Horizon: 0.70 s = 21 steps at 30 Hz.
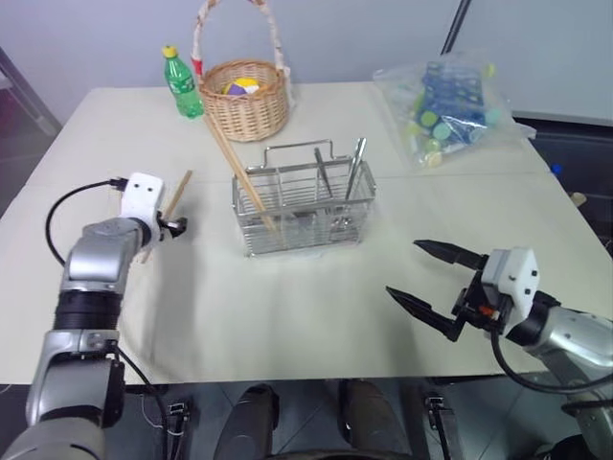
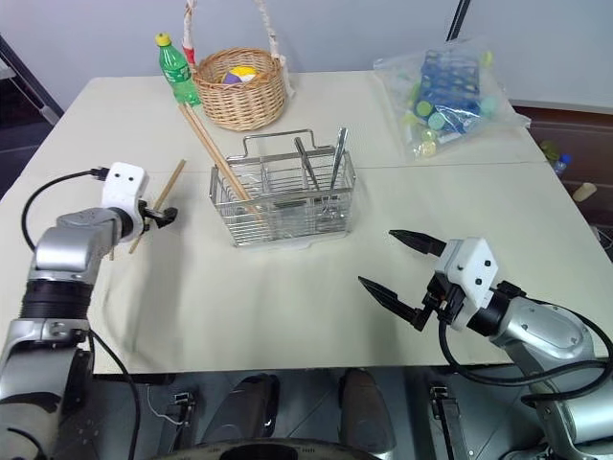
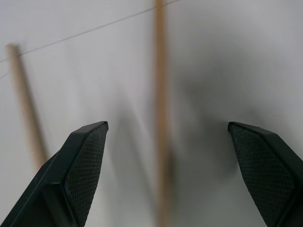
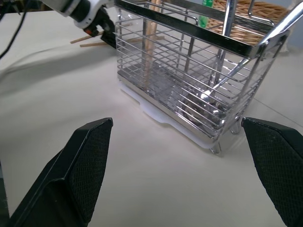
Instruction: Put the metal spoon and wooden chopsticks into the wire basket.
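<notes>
The wire basket stands mid-table. Two wooden chopsticks lean in its left end, sticking out toward the back left. A slim handle that looks like the metal spoon stands in its right half beside another metal handle. Two more chopsticks lie on the table at the left. My left gripper hovers open just over them, one stick between its fingers, not gripped. My right gripper is open and empty, near the front right, pointing at the basket.
A round wicker basket and a green bottle stand at the back left. A clear bag of coloured items lies at the back right. The table's front edge runs close below both arms.
</notes>
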Available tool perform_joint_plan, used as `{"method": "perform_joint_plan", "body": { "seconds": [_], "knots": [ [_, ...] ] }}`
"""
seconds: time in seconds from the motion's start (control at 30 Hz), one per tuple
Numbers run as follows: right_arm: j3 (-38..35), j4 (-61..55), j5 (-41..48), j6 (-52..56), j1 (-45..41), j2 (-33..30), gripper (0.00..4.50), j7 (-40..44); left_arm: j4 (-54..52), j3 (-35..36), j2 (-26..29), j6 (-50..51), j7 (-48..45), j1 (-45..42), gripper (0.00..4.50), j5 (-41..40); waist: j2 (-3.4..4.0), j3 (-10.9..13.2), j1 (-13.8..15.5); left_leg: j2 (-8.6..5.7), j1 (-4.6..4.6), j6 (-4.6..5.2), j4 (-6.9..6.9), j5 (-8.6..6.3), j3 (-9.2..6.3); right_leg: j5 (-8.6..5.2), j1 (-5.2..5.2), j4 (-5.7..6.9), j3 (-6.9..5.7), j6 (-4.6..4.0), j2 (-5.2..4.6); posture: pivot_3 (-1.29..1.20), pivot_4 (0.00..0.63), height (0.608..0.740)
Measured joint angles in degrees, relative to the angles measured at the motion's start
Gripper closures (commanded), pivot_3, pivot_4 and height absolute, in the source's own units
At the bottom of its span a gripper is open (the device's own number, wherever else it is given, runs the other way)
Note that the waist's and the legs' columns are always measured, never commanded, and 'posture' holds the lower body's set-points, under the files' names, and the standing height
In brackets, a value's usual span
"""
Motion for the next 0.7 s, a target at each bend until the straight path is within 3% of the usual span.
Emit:
{"method": "perform_joint_plan", "body": {
  "seconds": [0.17, 0.57, 0.67, 0.7],
  "knots": [
    [0.13, 0.89, -0.19, -0.05, -0.97, 0.23, 0.04, 0.01, 2.33, -0.62, 3.23, 3.01, -2.1, -1.46, 0.24, 0.46, -0.01, 0.0, 0.24, 0.0, -0.01, 0.0, 0.01, 0.0, 0.0, 0.0, 0.01, 0.01, 0.0, 0.0, 0.0, 0.0, 0.15, 0.74],
    [0.28, 1.14, -0.49, -0.01, -1.06, 0.66, 0.04, -0.08, 1.52, -2.23, 4.29, 6.4, -7.4, -2.32, 0.24, 0.61, 0.01, -0.01, 0.31, 0.0, 0.0, 0.0, 0.02, 0.0, 0.0, 0.0, 0.02, 0.03, 0.0, 0.0, 0.0, 0.0, 0.15, 0.74],
    [0.24, 1.12, -0.49, 0.01, -0.68, 0.66, 0.0, -0.4, 1.57, -2.29, 3.9, 6.81, -7.43, -2.76, 1.06, 0.79, 0.01, -0.01, 0.31, -0.01, -0.01, 0.0, 0.02, 0.0, 0.0, 0.0, 0.02, 0.03, 0.0, 0.0, 0.0, 0.0, 0.15, 0.74],
    [0.24, 1.1, -0.48, 0.04, -0.6, 0.66, 0.0, -0.52, 1.54, -2.29, 3.49, 7.24, -7.49, -2.94, 1.53, 0.74, 0.01, -0.01, 0.31, -0.01, -0.01, 0.0, 0.02, 0.0, 0.0, 0.0, 0.02, 0.03, 0.0, 0.0, 0.0, 0.0, 0.15, 0.74]
  ]
}}
